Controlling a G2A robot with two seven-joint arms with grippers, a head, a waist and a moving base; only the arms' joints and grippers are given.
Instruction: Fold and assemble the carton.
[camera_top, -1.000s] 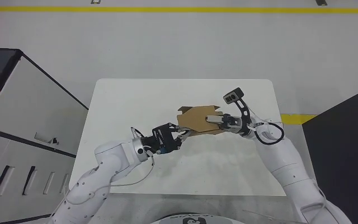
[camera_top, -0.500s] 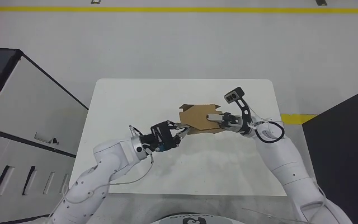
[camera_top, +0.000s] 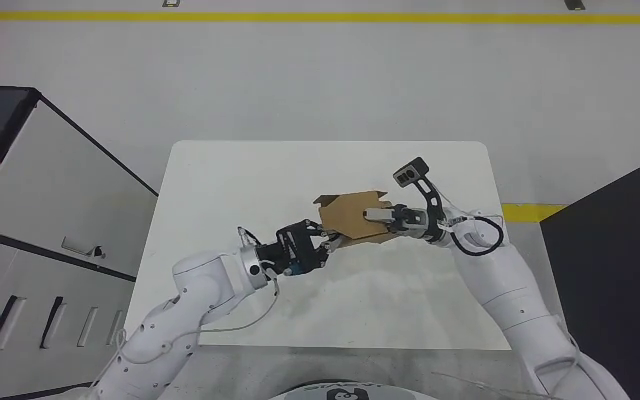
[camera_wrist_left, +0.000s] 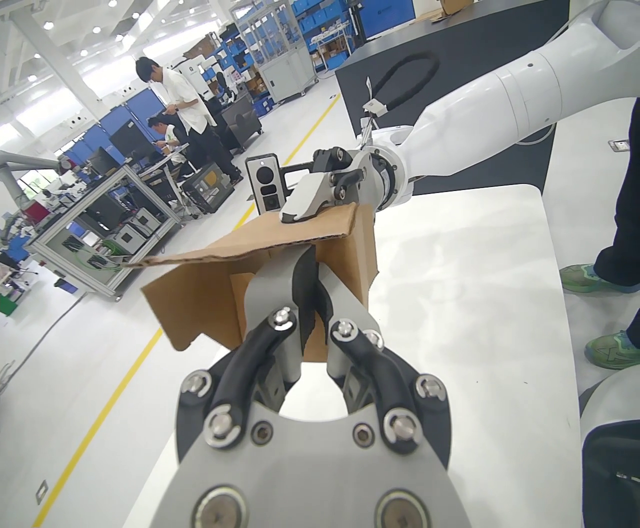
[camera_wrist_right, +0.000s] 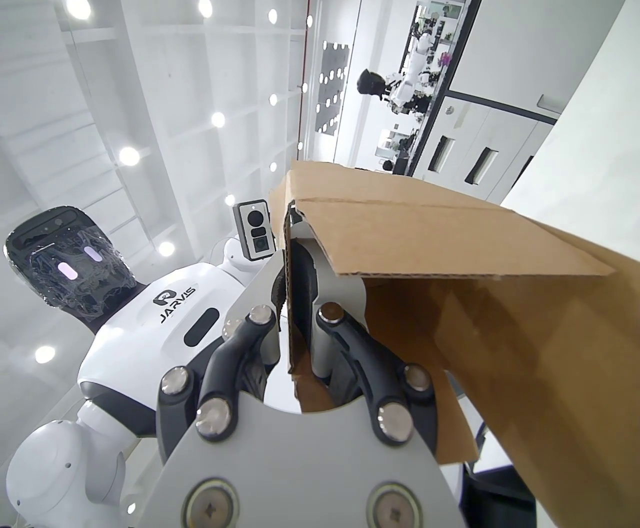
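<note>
A brown cardboard carton, partly opened with loose flaps, hangs above the middle of the white table, held between both arms. My left gripper is shut on the carton's near-left flap; in the left wrist view its fingers pinch a cardboard edge of the carton. My right gripper is shut on the carton's right side, one finger lying on the top panel. In the right wrist view its fingers clamp a wall of the carton. The right gripper also shows in the left wrist view.
The table's bare surface stretches around the carton on all sides. A light grey cabinet stands off the table's left edge and a black unit off its right. A person's legs and green shoes stand beside the table.
The carton and both grippers shifted slightly. Both grips stayed shut.
</note>
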